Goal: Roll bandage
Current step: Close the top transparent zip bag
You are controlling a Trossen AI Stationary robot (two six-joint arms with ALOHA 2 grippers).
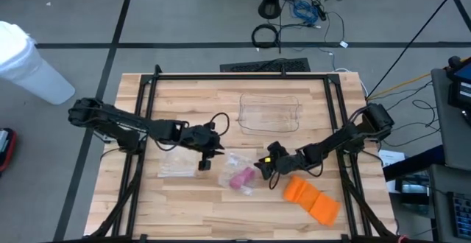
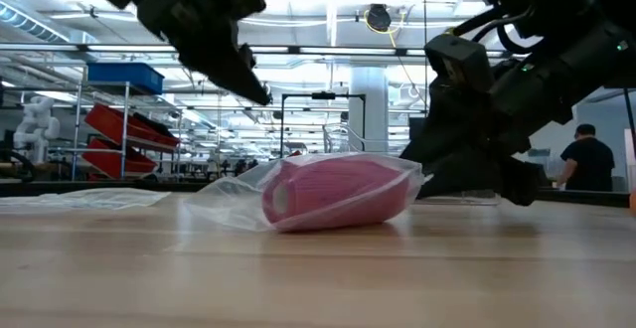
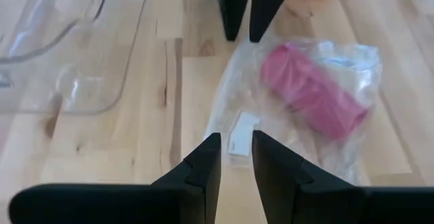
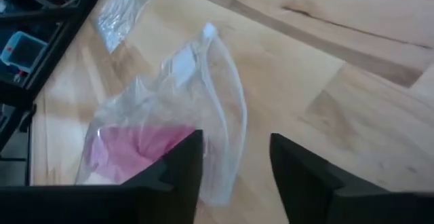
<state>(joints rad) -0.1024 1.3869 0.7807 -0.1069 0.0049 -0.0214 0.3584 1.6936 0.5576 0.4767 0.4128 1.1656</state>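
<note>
A pink rolled bandage (image 1: pixel 240 178) lies on its side inside a crumpled clear plastic bag (image 3: pixel 339 54) on the wooden table, near the middle front. My right gripper (image 4: pixel 234 163) is low at the bag's right end, open, with the bag's loose edge (image 4: pixel 227 125) reaching between its fingers. My left gripper (image 3: pixel 236 156) hangs above the table to the left of the bag. Its fingers point slanting down toward it and stand a narrow gap apart with nothing between them. The low view shows the bandage (image 2: pixel 333 194) between both grippers. My right gripper comes at the bag's loose edge (image 4: pixel 227 125) slanting down from the table's right, one finger on each side of the clear plastic. Whether a finger touches the plastic, I cannot tell. The bag lies slack on the table.
A clear plastic tray (image 1: pixel 271 114) sits toward the far middle. A flat empty clear bag (image 1: pixel 176 162) lies under the left arm. An orange folded item (image 1: pixel 313 200) is at the near right. Black frame rails (image 1: pixel 243 76) border the tabletop.
</note>
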